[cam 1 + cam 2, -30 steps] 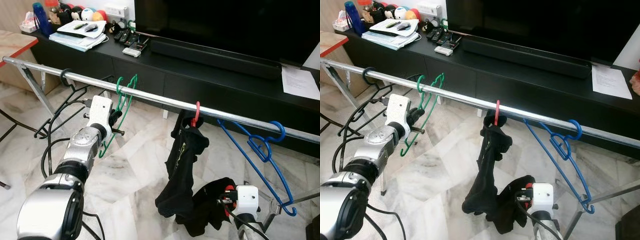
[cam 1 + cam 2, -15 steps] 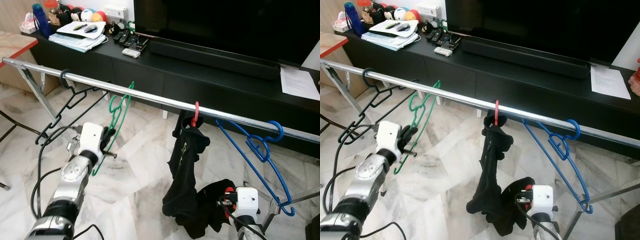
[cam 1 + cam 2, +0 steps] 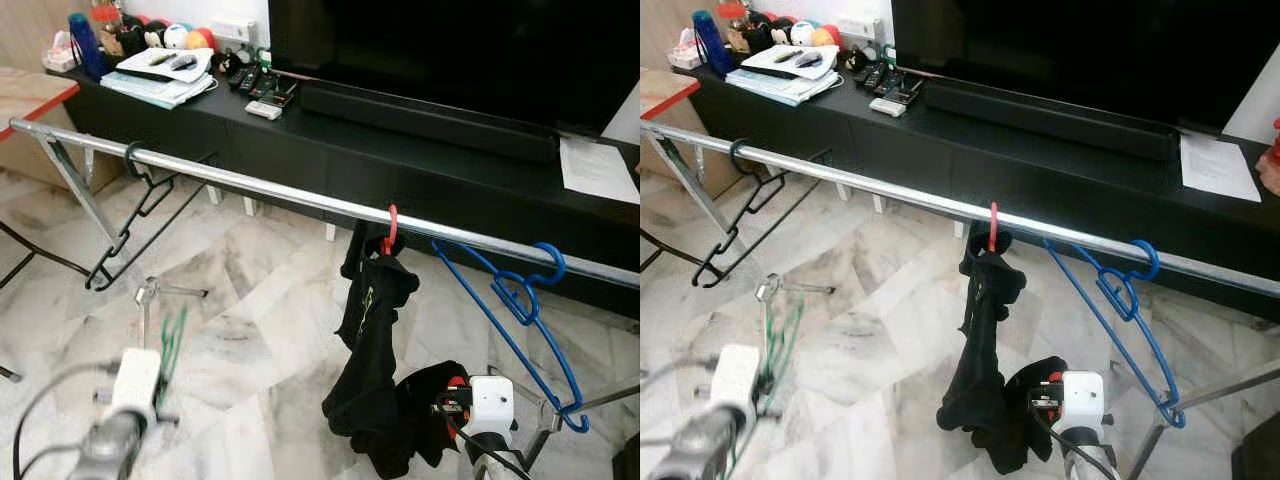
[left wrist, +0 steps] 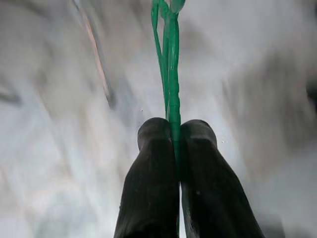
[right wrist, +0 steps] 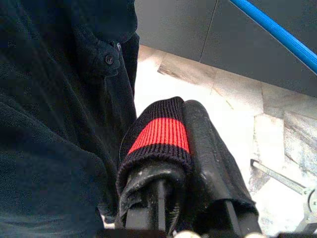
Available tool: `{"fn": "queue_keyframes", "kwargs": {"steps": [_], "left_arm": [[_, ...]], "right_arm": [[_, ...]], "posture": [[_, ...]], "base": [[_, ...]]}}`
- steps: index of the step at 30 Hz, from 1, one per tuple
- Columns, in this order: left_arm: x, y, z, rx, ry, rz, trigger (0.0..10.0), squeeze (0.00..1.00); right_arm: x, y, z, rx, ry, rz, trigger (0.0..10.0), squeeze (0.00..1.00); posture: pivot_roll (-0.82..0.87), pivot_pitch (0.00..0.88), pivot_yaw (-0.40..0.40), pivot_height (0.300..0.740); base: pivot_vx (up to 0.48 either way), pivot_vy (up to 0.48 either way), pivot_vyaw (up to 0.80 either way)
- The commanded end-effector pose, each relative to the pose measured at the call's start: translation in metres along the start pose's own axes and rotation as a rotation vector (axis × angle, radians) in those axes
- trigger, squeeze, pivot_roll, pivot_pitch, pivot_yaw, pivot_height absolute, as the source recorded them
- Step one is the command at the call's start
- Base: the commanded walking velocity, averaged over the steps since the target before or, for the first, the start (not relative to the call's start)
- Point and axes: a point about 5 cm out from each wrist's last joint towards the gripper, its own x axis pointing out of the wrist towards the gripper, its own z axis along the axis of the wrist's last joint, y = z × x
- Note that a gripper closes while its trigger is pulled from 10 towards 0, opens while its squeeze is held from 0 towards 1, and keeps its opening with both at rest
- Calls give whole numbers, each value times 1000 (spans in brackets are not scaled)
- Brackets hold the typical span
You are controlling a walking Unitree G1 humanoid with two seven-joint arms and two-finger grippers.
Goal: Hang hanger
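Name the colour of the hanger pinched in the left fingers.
Green; the hanger shows best in the left wrist view.

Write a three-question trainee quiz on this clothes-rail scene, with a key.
1. True or false: the green hanger hangs on the metal rail.
2. Which hanger on the rail carries the dark garment? A black hanger, B red hanger, C blue hanger.
3. Fill in: the right end effector is shut on a black cuff with a ____ stripe.

Key: 1 false, the left end effector grips it low over the floor; 2 B; 3 red.
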Motion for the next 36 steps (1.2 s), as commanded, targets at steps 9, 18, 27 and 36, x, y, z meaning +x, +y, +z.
{"fn": "queue_keyframes", "kwargs": {"steps": [9,18,27,36], "left_arm": [[-27,-30,-83,27,315,-68,10000,0],[-26,-25,-81,-16,310,-23,10000,0],[-27,-26,-84,-24,321,-18,10000,0],[-28,-29,-87,-14,331,-29,10000,0]], "right_arm": [[-4,-15,-10,7,63,-125,10000,0],[-2,-18,-7,37,55,-151,10000,0],[-2,-18,-6,52,55,-166,10000,0],[4,-17,-2,62,67,-175,10000,0]], "posture": [[0,100,-15,740],[5,110,-15,740],[7,124,-16,740],[5,129,-11,740]], "base": [[0,0,0],[0,35,0],[0,370,0],[0,374,-444]]}}
